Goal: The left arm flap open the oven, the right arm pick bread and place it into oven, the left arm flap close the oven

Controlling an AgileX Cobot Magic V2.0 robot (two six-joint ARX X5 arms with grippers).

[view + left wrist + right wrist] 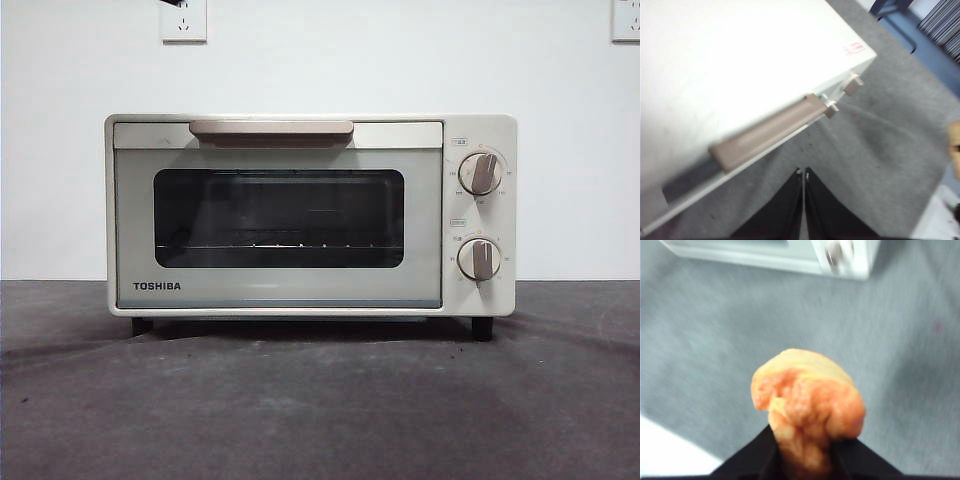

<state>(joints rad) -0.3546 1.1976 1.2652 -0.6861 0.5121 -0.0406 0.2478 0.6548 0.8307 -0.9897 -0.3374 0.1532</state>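
The cream-white TOSHIBA oven (310, 215) stands in the middle of the grey table with its door shut and its beige-brown handle (271, 129) at the top. In the left wrist view my left gripper (804, 172) is shut and empty, above the table in front of the oven (735, 65), near its handle (765, 132). In the right wrist view my right gripper (805, 440) is shut on the golden-orange bread (807, 400), held above the table in front of the oven (790, 255). Only the tip of my left gripper shows in the front view, at the top edge.
Two round knobs (480, 173) sit on the oven's right panel. A wire rack (270, 245) shows through the dark window. Wall sockets (183, 20) are on the white wall behind. A white surface (670, 452) lies by the table in the right wrist view.
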